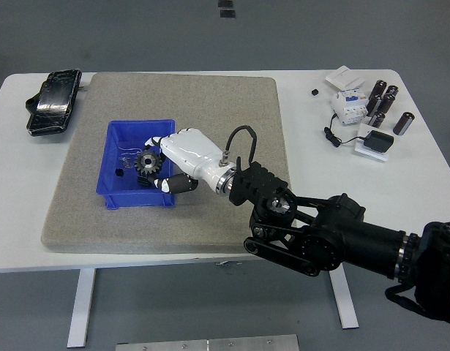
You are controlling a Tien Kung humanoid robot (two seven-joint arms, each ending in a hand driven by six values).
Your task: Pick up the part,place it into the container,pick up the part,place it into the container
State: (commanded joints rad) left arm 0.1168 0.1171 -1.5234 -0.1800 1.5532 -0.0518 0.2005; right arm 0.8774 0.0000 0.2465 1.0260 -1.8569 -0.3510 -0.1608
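Note:
My right hand is white, on a black arm that comes in from the lower right. It is shut on a dark toothed gear and holds it over the right half of the blue container. The container sits on the grey mat. A small black part and a clear bag lie inside it. Another dark part is mostly hidden under the gear. My left arm is out of view.
A black case lies at the table's back left. At the back right are black cylinders, a white box device, a black adapter with cable and a small black cube.

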